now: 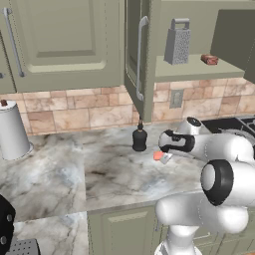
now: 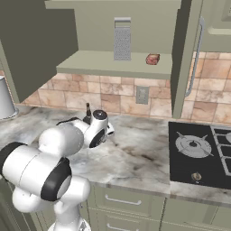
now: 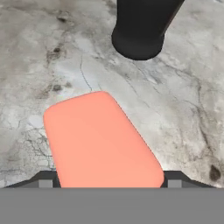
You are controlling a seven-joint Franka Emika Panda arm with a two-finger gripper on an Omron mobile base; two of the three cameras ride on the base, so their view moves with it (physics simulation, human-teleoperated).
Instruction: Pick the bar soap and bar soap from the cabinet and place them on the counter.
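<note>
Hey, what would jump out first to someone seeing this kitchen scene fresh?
The salmon-orange bar soap draws the eye, low over the marble counter between the fingers of the robot's hand, just short of a black bottle. Next is the open cabinet, with a steel grater and the dark red-brown bar soap on its shelf.

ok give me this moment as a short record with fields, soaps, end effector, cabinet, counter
orange soap: between the end effector fingers, low over the counter
end effector: near the black bottle; grip state unclear
red-brown soap: on the cabinet shelf, right of the grater
cabinet door: open
task progress: one soap at the counter, one left on the shelf
</note>
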